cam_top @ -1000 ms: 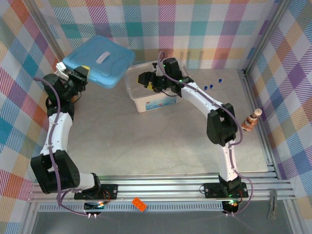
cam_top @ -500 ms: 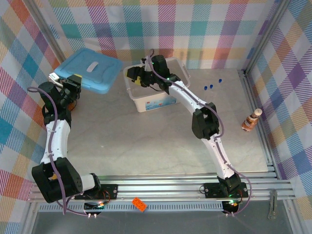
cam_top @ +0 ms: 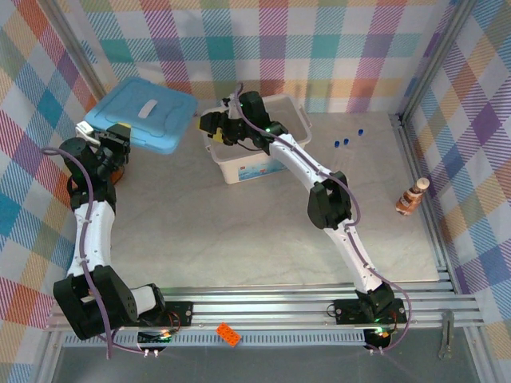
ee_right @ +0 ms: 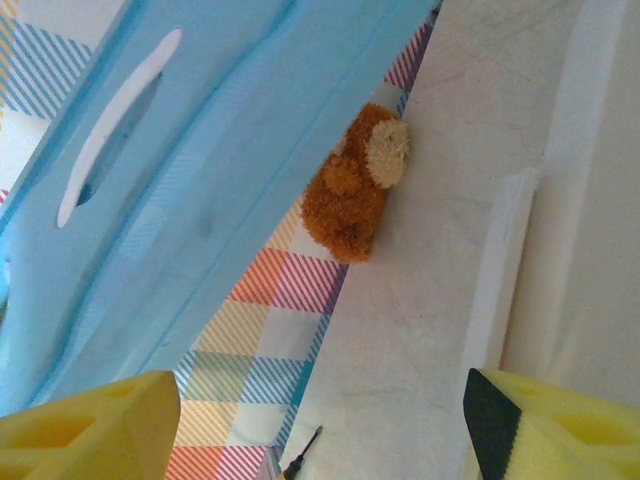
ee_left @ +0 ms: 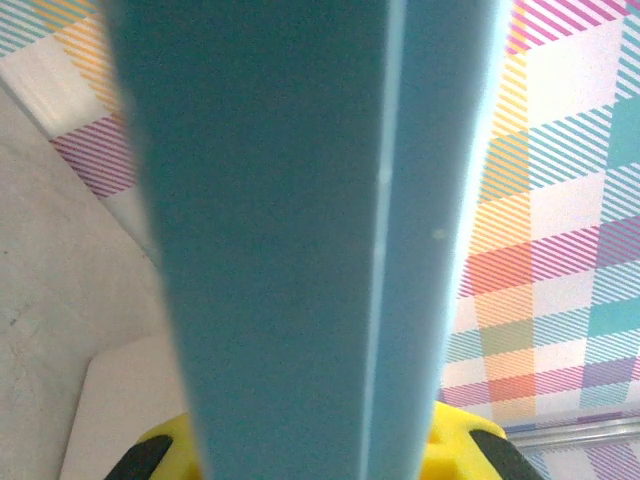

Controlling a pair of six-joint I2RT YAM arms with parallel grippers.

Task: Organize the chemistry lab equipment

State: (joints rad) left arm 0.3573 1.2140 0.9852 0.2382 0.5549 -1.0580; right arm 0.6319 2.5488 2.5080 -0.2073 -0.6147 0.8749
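Observation:
My left gripper (cam_top: 116, 132) is shut on the edge of a light blue bin lid (cam_top: 144, 112) and holds it tilted in the air at the back left. In the left wrist view the lid (ee_left: 300, 230) runs up between the yellow fingers (ee_left: 465, 445). A white bin (cam_top: 257, 155) stands uncovered at the back centre. My right gripper (cam_top: 207, 126) hovers open at the bin's left rim with nothing between its fingers (ee_right: 545, 425). Of the chemistry lab equipment, three small blue caps (cam_top: 346, 142) of thin clear tubes lie on the table right of the bin.
A brown plush toy (ee_right: 355, 190) lies by the checked wall under the lid (ee_right: 190, 160). A small dark-tipped tool (ee_right: 300, 458) lies near it. A brown striped bottle figure (cam_top: 410, 196) stands at the right edge. An orange brick (cam_top: 228, 334) rests on the front rail.
The left arm has swung the lid left and lower, away from the bin. The right gripper has moved left from above the bin to its left rim, still open.

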